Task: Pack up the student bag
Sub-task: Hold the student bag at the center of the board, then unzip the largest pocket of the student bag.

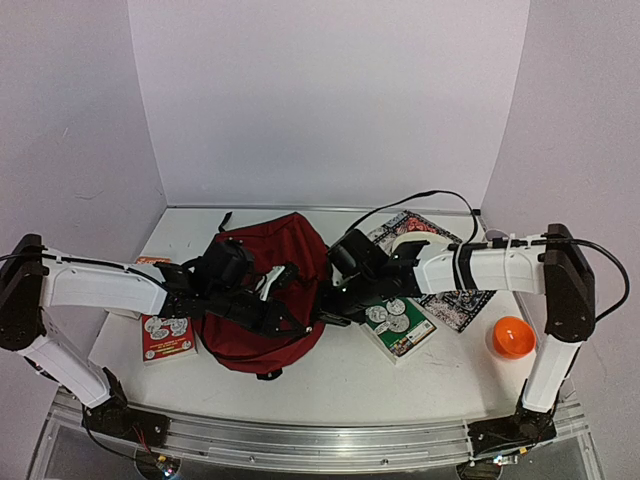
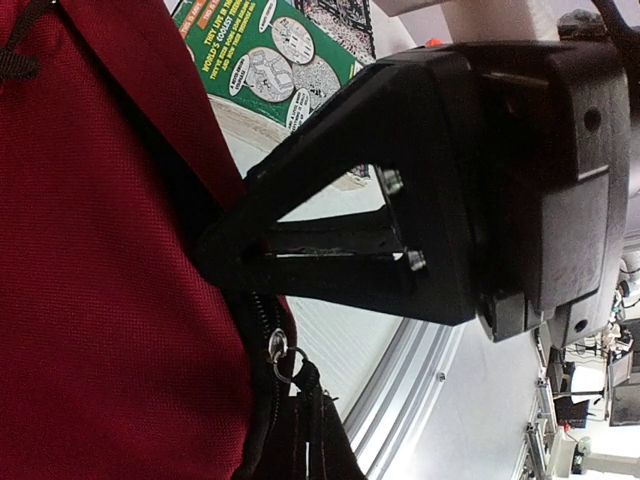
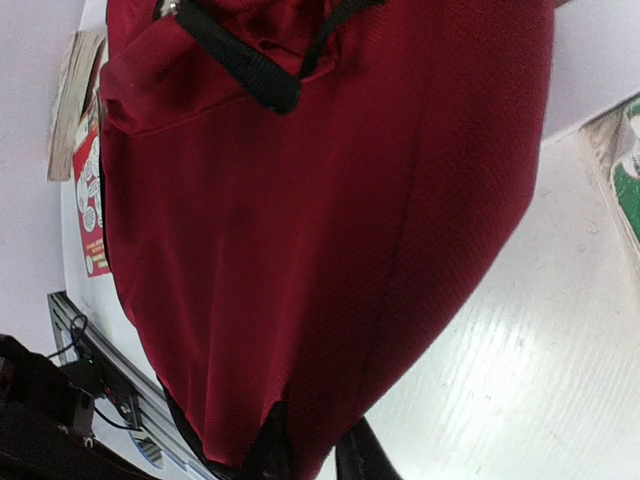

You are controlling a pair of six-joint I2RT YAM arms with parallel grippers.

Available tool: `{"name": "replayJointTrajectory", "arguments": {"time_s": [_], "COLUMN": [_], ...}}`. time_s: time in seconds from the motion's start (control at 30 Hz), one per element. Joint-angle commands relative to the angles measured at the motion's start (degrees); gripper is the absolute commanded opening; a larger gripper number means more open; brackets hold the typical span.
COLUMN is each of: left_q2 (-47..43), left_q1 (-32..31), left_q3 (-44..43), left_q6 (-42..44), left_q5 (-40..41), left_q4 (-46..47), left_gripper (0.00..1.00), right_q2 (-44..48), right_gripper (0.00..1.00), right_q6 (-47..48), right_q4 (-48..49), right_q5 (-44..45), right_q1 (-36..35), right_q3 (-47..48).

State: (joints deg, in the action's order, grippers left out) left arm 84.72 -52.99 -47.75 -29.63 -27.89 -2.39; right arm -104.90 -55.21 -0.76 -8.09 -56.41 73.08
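The student bag (image 1: 262,262), a dark red backpack, lies in the middle of the table between both arms. My left gripper (image 1: 296,324) is at its near right edge, shut on the black cord of the zipper pull (image 2: 279,350); its fingers (image 2: 322,435) show only at the bottom of the left wrist view. My right gripper (image 1: 323,311) reaches in from the right and pinches a fold of the bag's red fabric (image 3: 320,250) between its fingertips (image 3: 268,452). In the left wrist view the right gripper (image 2: 212,256) bites the bag's edge just above the zipper.
A red book (image 1: 167,336) lies left of the bag and a green book (image 1: 401,326) right of it, with a dark patterned cloth (image 1: 447,286) behind. An orange bowl (image 1: 512,337) sits at the far right. The aluminium rail (image 1: 320,435) runs along the near edge.
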Motion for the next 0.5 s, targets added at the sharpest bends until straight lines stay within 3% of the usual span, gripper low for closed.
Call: {"name": "replayJointTrajectory", "arguments": {"time_s": [0.0, 0.07, 0.47], "left_q2": [-4.07, -5.28, -15.79], "left_q1": [-0.53, -0.53, -0.56], "left_q3": [0.84, 1.44, 8.21], "left_q6": [1.11, 1.49, 0.52], "left_q5": [-0.08, 0.75, 6.26], "left_q4": [-0.35, -2.45, -11.36], "left_gripper": [0.0, 0.0, 0.0], "right_q2": [2.42, 3.82, 5.46], "right_gripper": [0.05, 0.0, 0.0], "right_q6": [2.34, 3.75, 14.84], "right_q4": [-2.49, -4.22, -10.15], "right_q5": [3.28, 4.25, 5.41], "right_q1": [0.84, 2.05, 16.45], "right_q3": [1.17, 2.03, 12.61]}}
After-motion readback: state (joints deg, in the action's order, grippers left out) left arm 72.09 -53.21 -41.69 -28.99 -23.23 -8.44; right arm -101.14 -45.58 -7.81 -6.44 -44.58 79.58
